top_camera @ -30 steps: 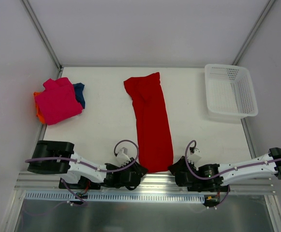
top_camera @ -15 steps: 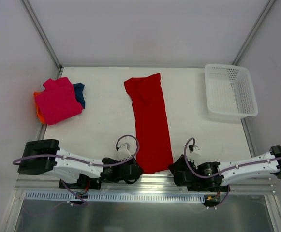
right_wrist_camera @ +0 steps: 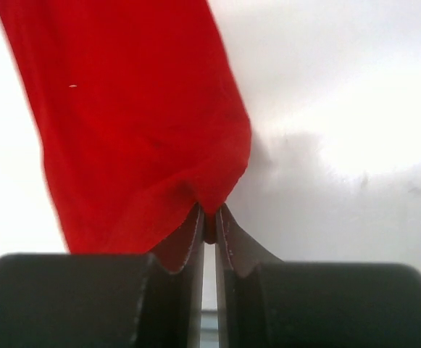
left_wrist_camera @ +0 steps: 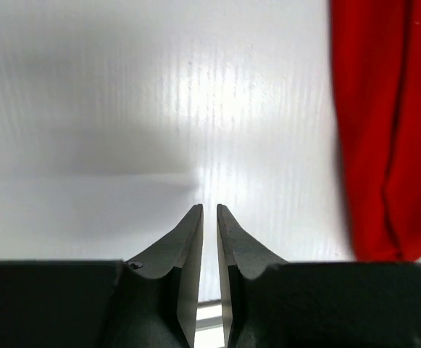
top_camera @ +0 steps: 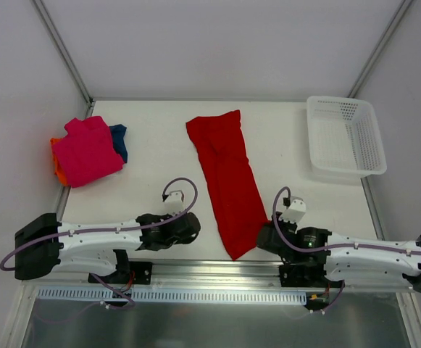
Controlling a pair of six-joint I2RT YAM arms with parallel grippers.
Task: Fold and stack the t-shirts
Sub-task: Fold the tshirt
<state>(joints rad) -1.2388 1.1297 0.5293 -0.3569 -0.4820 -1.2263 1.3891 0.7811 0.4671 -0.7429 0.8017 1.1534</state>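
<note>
The red t-shirt (top_camera: 224,174) lies as a long narrow strip down the middle of the table (top_camera: 152,181). The right end effector (right_wrist_camera: 209,214) is clamped on its near corner. The left end effector (left_wrist_camera: 209,209), fingers together on nothing, sits over the table just left of the strip.

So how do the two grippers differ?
The left gripper holds nothing, jaws shut over bare table; the right gripper is shut on the near corner of the red shirt. The left gripper lies beside that shirt, apart from it; the right gripper touches it. Both sit low by the near edge.
</note>
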